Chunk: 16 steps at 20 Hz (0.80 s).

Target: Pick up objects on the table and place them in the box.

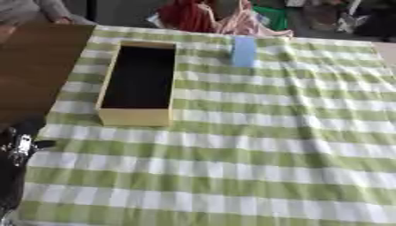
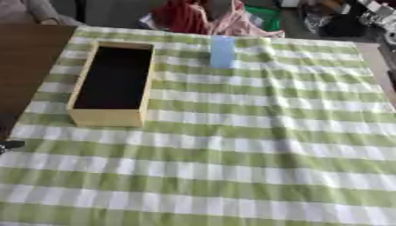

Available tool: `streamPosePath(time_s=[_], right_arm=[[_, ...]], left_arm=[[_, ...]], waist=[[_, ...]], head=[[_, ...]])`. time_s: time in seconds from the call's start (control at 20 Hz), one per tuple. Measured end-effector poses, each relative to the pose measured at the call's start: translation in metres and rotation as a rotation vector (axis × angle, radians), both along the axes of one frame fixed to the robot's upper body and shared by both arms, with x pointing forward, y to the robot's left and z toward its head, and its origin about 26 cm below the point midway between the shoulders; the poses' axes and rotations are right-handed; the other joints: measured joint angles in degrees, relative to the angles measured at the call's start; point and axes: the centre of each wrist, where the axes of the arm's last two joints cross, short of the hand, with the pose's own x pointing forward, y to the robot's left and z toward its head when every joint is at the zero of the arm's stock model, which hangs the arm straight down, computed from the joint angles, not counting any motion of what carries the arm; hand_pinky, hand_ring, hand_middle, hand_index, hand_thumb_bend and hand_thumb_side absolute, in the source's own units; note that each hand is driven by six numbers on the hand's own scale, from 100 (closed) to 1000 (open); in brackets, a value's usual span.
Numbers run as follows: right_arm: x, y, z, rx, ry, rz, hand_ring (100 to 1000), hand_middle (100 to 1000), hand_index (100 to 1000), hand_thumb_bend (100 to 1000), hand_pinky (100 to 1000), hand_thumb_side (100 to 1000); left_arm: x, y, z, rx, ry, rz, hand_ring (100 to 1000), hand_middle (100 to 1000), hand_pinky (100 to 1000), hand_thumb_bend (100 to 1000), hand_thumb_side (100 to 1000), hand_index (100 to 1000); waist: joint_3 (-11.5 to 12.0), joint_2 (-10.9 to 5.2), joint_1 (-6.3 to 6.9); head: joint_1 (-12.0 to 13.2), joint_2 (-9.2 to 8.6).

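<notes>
Left eye view: green-and-white checked tablecloth (image 1: 232,167) over most of the table, bare brown wood (image 1: 35,66) at left. Pale wooden box (image 1: 138,117) on the cloth, left of centre, long axis running away from the robot, open top, dark inside, nothing visible in it. Light blue rectangular object (image 1: 244,51) at the far end of the cloth, to the right of the box's far corner, apart from it, near the table's far edge. Face flat, edges straight; standing upright, not lying flat. Black-and-silver left hand (image 1: 19,145) at lower left edge, low, well apart from both box and blue object, holding nothing visible; fingers too blurred, so open or curled: cannot tell. Right hand: not seen.

Right eye view: same layout, shifted slightly. Blue object (image 2: 222,51) again just right of the box's far end, not touching. Only a dark sliver at the left edge here. Right hand absent here too.

Handling estimate: blue piece probably light and stiff, card- or foam-like, smooth face possibly slippery on cloth. Best hold judged across the two long edges, thumb opposite fingers, near the middle. Short carry leftward to the box, drop-in from above
</notes>
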Motion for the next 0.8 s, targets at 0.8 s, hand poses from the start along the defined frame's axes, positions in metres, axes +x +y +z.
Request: streamPosePath(time_s=[0.8], right_arm=[[0.04,0.015,-0.022,-0.113,0.076,-0.108,1000,935,1000,100,887,427]], left_arm=[[0.007,-0.01,0.011,0.024,-0.039,-0.072,873,751,645,100,585,689]], waist=[[6.21,1.6,-1.71]], head=[[-3.36,-2.16]])
